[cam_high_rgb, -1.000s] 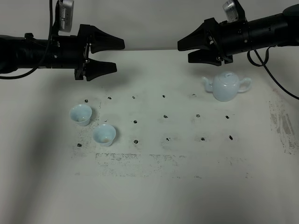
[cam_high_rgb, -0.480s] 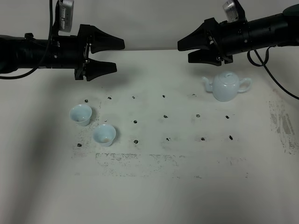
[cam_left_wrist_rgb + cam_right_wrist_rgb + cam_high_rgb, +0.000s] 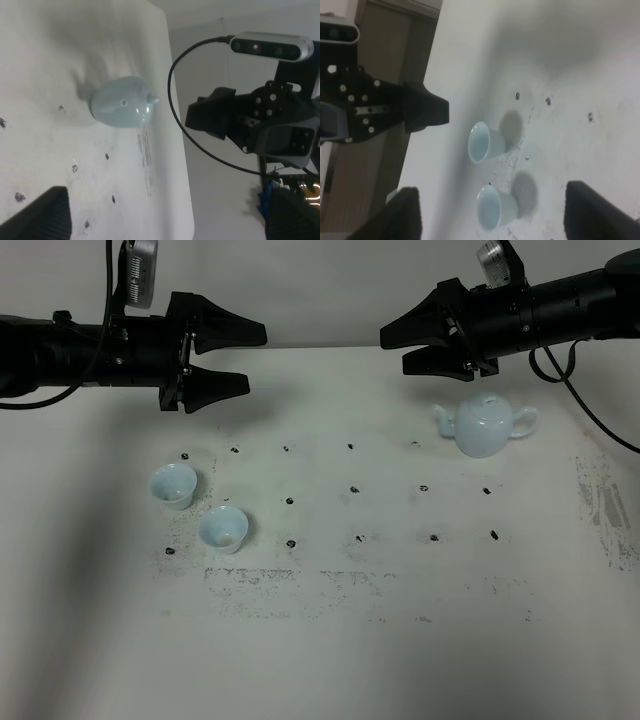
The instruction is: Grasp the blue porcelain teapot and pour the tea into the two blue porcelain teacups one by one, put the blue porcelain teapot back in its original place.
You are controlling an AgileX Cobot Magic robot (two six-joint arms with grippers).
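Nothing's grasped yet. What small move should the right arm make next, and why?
Probably lower the open right gripper toward the blue porcelain teapot, aiming at its handle: the teapot stands untouched, and that gripper hangs nearest it, holding nothing.

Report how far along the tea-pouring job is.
Done: nothing that shows. The blue porcelain teapot stands ungripped on the table. In hand: nothing; the right claw hangs open near the teapot, the left claw open beyond the left teacup and the front teacup. Left: grasp the teapot, pour into each cup, set it back. Whether either cup holds tea cannot be told.
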